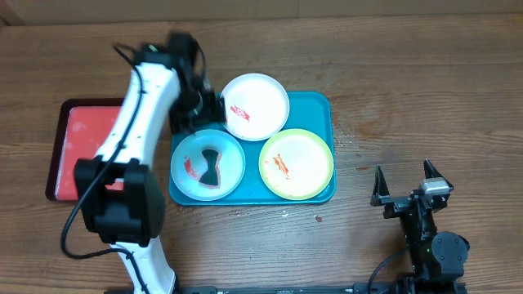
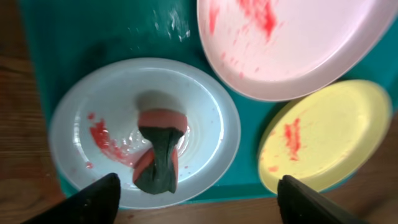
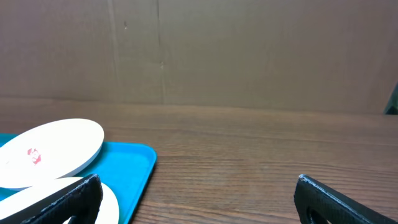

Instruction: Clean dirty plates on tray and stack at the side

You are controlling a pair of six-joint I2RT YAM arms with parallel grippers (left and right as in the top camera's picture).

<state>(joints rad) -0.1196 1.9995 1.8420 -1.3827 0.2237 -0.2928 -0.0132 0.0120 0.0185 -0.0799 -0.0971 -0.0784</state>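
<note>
Three dirty plates with red smears lie on the teal tray: a white plate at the back, a light blue plate front left, a yellow-green plate front right. A red and dark green sponge rests on the blue plate. My left gripper hovers over the tray's back left, open and holding nothing; its wrist view shows the sponge lying free on the blue plate ahead of the gripper. My right gripper stands open over bare table, right of the tray.
A smaller red tray with a dark rim lies left of the teal one, partly under my left arm. In the right wrist view the white plate and the teal tray's corner sit left of the open gripper.
</note>
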